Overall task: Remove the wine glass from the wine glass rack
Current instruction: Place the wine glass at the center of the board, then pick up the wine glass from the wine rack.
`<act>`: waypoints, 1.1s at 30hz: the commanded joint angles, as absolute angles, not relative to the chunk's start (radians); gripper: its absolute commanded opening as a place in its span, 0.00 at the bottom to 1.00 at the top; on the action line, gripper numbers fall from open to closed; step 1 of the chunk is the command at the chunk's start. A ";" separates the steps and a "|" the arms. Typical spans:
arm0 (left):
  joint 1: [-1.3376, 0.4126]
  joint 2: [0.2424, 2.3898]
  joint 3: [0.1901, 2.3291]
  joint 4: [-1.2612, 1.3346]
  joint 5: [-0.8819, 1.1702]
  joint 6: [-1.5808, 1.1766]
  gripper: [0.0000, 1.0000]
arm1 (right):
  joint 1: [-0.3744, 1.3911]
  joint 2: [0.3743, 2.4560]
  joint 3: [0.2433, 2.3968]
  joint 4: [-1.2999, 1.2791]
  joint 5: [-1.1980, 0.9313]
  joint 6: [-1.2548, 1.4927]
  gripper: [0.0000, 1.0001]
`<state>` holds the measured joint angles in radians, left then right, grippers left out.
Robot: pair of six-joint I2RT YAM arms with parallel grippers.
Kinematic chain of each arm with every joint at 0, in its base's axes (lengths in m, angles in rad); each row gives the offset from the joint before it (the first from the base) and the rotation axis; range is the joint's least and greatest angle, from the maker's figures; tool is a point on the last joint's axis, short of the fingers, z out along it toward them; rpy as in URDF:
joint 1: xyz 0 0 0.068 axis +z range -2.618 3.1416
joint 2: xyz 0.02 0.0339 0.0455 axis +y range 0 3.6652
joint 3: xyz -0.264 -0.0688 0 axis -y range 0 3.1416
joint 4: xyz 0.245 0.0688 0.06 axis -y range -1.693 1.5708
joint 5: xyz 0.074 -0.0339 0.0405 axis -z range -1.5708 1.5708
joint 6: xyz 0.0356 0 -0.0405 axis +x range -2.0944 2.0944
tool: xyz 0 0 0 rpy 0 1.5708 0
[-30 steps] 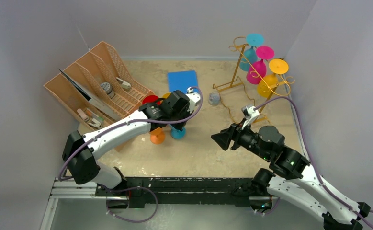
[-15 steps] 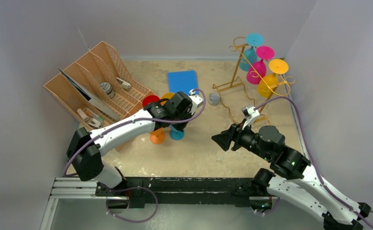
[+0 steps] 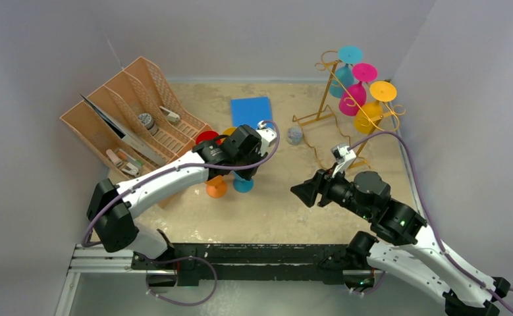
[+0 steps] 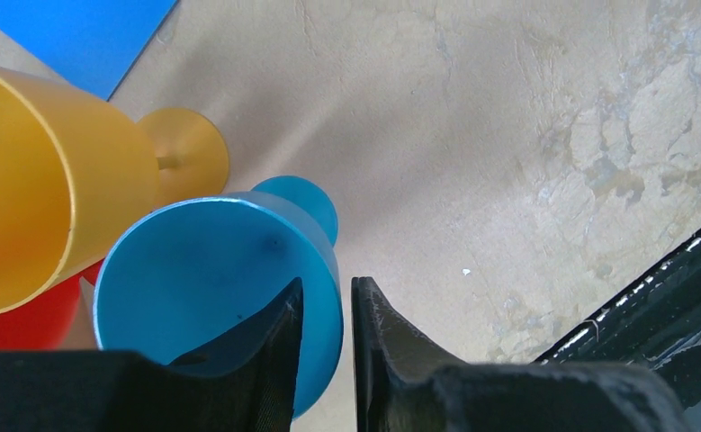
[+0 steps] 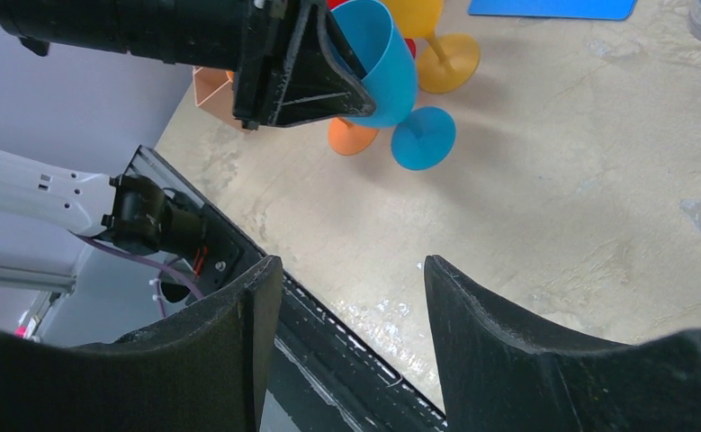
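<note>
The gold wire wine glass rack [image 3: 324, 115] stands at the back right. A teal glass [image 3: 343, 74], a magenta glass [image 3: 353, 97] and a yellow glass [image 3: 370, 113] hang on it upside down. My left gripper [image 3: 245, 170] is at mid-table, opening at the rim of a blue wine glass [image 4: 211, 270]: one finger is inside the bowl and one outside. The blue glass stands upright, with its foot [image 3: 243, 184] low at the table. My right gripper [image 3: 304, 192] is open and empty to the right of it, well short of the rack.
A yellow glass [image 4: 22, 207], a red glass [image 3: 207, 137] and an orange foot [image 3: 216, 188] crowd beside the blue glass. A brown slotted organiser tray [image 3: 128, 112] stands at the back left. A blue pad [image 3: 251, 110] and a small jar [image 3: 295, 135] lie mid-back. The black table edge [image 5: 328, 315] is at the front.
My left gripper has opened slightly with the blue glass in its jaws. The right arm has not moved.
</note>
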<state>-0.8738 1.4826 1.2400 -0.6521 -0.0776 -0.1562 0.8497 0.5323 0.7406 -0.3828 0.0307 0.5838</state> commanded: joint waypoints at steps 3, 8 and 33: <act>-0.879 1.416 1.280 -0.663 -0.078 -0.160 0.29 | 0.847 0.550 0.788 -0.392 0.015 0.588 0.62; -0.880 1.380 1.291 -0.678 -0.078 -0.160 0.36 | 0.848 0.592 0.834 -0.425 -0.035 0.529 0.64; -0.878 1.026 1.230 -0.752 -0.250 -0.181 0.84 | 0.847 1.060 1.451 -0.742 0.176 0.222 0.74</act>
